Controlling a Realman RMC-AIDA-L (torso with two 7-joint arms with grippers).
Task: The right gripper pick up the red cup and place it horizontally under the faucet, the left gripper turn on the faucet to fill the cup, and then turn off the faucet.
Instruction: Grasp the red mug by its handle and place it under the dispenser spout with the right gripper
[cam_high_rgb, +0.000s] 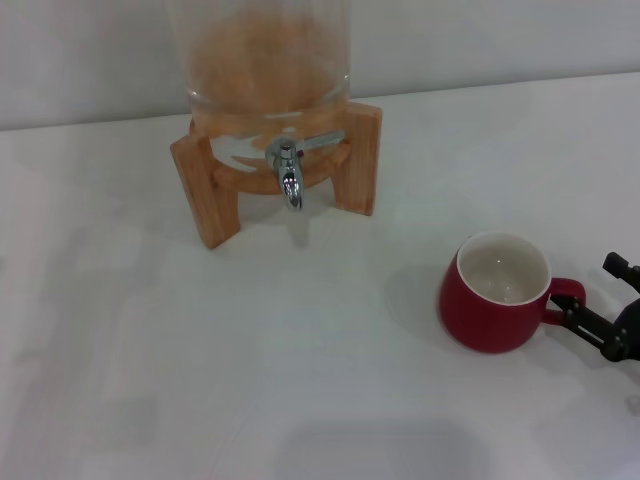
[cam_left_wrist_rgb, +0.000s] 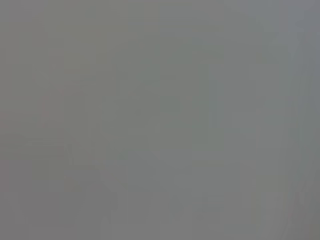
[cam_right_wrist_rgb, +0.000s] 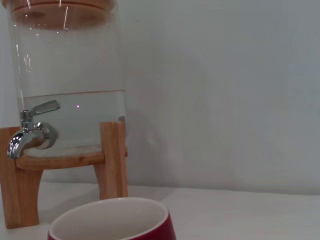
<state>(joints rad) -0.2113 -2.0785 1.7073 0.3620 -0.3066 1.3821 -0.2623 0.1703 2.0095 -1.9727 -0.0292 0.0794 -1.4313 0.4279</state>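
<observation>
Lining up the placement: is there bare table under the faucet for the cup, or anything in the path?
Bare table runs from the faucet forward and across to the red cup. Tight spots: between the wooden stand legs, and at the cup's handle, where the right gripper sits.

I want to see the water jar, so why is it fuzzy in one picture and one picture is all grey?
Head view: the jar sits blurred at the top edge; the cup looks sharper. Right wrist view: jar and tap sharp, with small glints. Left wrist view: plain grey, nothing to see.
</observation>
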